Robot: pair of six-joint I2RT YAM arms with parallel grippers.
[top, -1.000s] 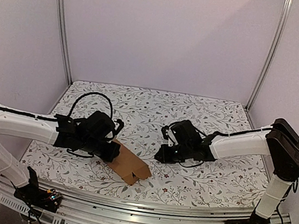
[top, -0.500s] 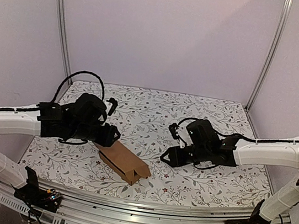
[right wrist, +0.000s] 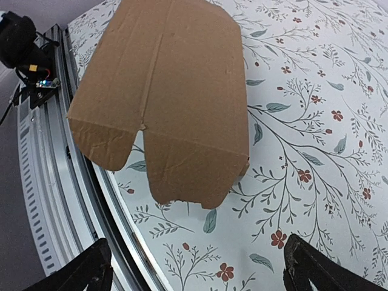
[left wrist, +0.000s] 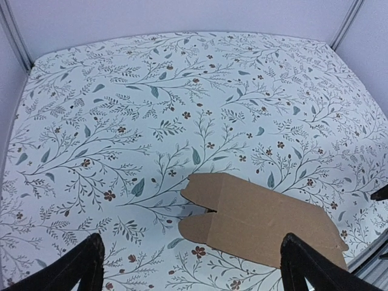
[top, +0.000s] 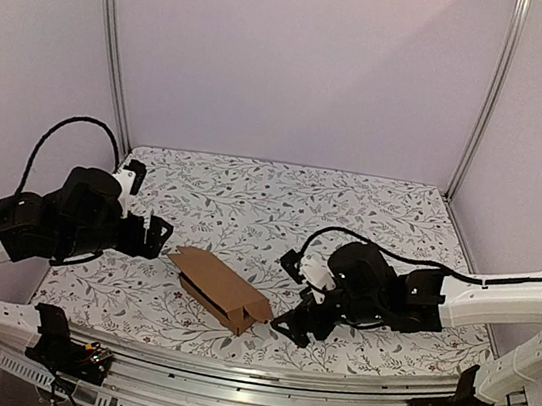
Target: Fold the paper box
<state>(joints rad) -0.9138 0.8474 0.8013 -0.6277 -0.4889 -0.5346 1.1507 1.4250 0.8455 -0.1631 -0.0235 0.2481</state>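
Paper box (top: 218, 292): lay flat by the table's (top: 352, 204) near edge, ends toward the grippers.
Left gripper (top: 157, 236): stood wide, empty.
Right gripper (top: 291, 297): stood wide, empty, nearer.

Pale lilac walls (top: 300, 66), silver corner posts (top: 113, 40), floral-patterned tabletop (top: 352, 204), metal rail (top: 257, 375) along near edge

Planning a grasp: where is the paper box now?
In the top view the paper box lies on the table near its front edge, between the left gripper and right gripper, held by neither.
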